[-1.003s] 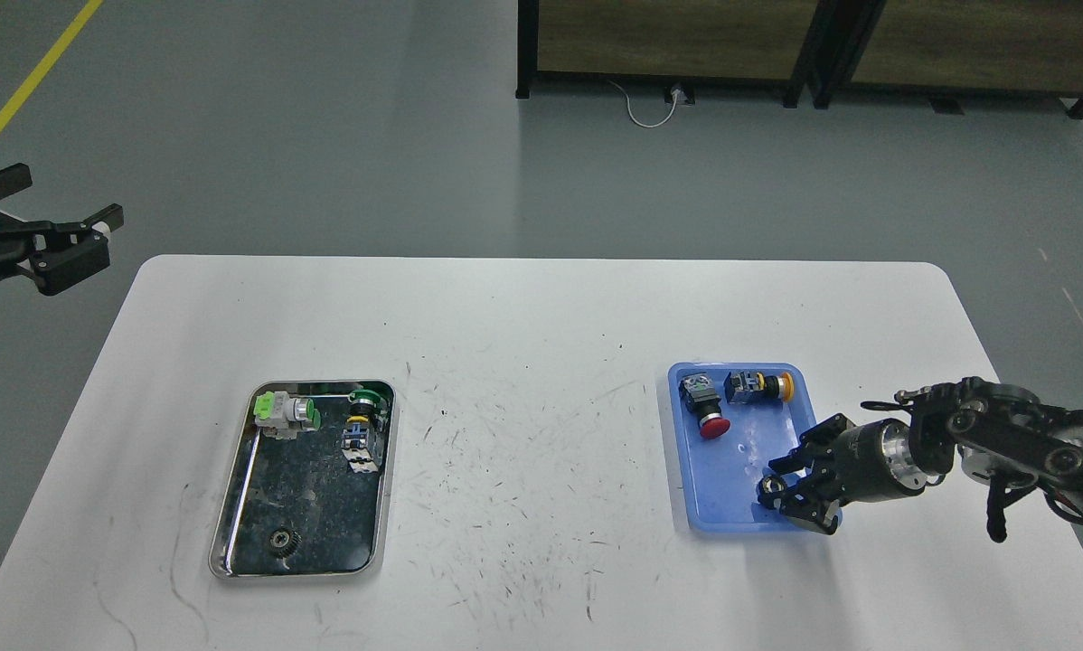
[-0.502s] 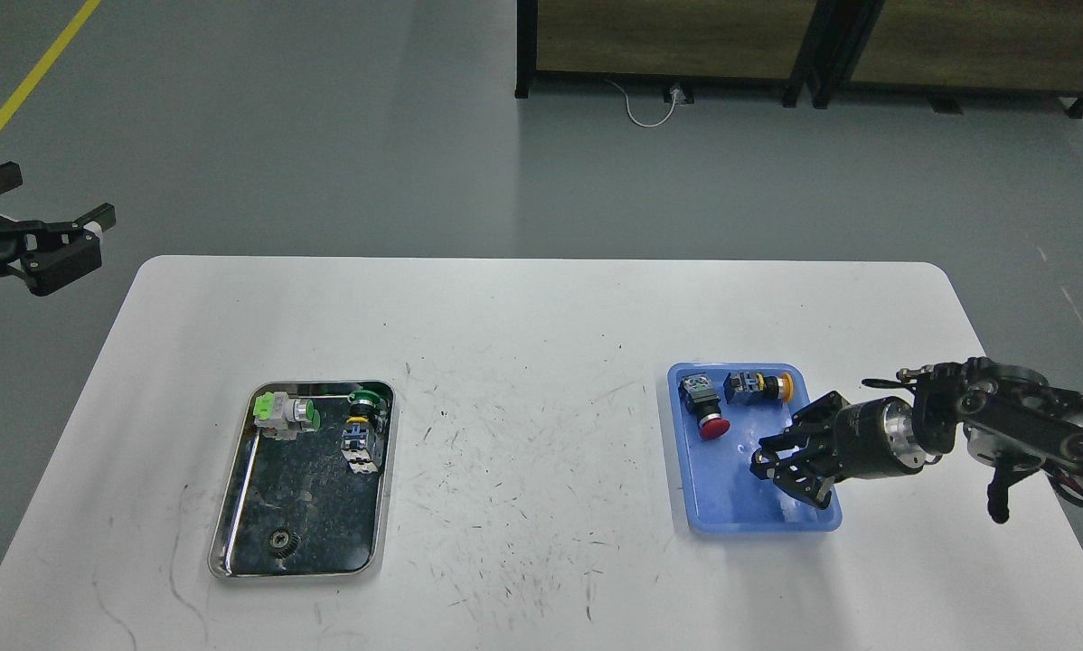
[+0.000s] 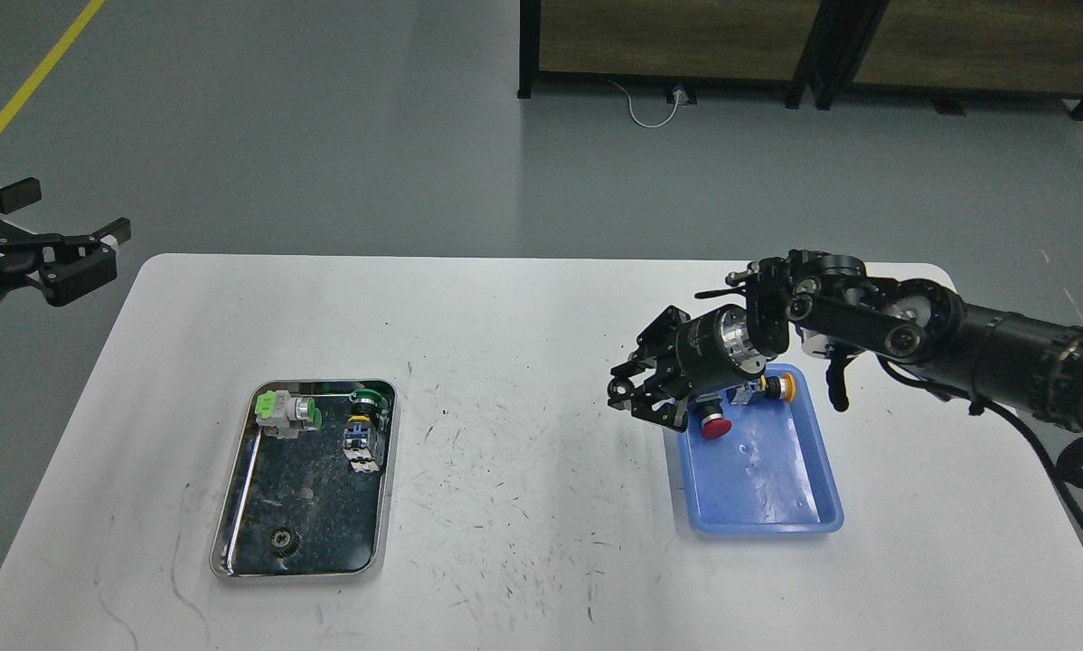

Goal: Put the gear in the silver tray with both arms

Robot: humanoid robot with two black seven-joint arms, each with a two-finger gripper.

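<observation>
The silver tray (image 3: 236,506) lies on the left half of the white table. A small dark gear (image 3: 283,541) rests on its floor near the front rim. My right gripper (image 3: 628,396) hovers above the table, just off the far left corner of the blue tray (image 3: 776,506). Its fingers look closed around a small dark round piece, seemingly a second gear (image 3: 616,390). My left gripper (image 3: 67,226) is open and empty, raised beyond the table's far left corner, well away from the silver tray.
The silver tray also holds a green-and-white switch (image 3: 287,411) and a green-capped switch (image 3: 363,425) at its far end. The blue tray holds a red push button (image 3: 713,426) and a yellow-capped switch (image 3: 774,387), partly hidden by my right wrist. Dark cabinets stand on the floor beyond.
My right gripper rose from the front of the blue tray and moved left and away, to the tray's far left corner, carrying the small dark piece. My left gripper shifted only slightly.
</observation>
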